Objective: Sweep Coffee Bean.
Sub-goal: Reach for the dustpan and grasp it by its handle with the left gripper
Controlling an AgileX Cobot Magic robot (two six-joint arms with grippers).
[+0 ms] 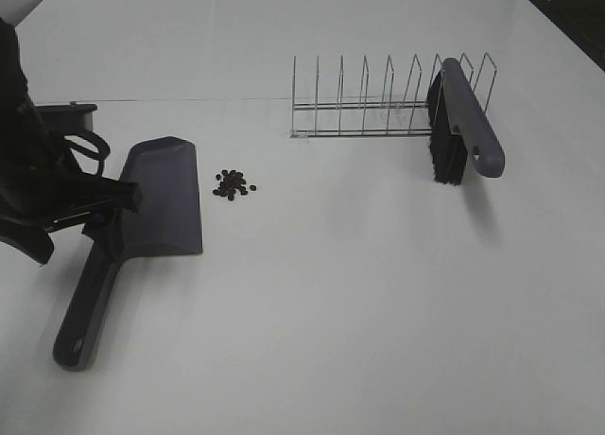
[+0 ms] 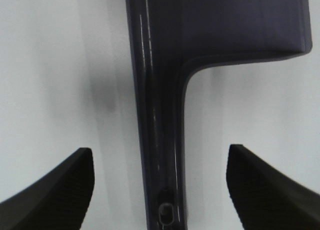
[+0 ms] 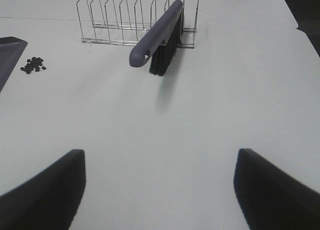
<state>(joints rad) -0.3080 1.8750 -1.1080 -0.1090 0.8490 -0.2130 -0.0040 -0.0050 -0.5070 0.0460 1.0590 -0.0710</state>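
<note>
The coffee beans (image 1: 233,184) lie in a small loose cluster on the white table, just right of the grey dustpan (image 1: 161,203). The dustpan lies flat, with its handle (image 1: 87,303) pointing toward the front left. My left gripper (image 1: 112,210) is over the handle where it meets the pan. In the left wrist view it (image 2: 160,190) is open, with the handle (image 2: 160,140) between the fingers (image 2: 55,190) and not touching them. My right gripper (image 3: 160,190) is open and empty, well short of the grey brush (image 3: 159,34). It does not show in the exterior high view. The beans also show in the right wrist view (image 3: 33,65).
The brush (image 1: 465,118), with black bristles, leans in the right end of a wire rack (image 1: 378,104) at the back. The table's back edge lies behind the left arm.
</note>
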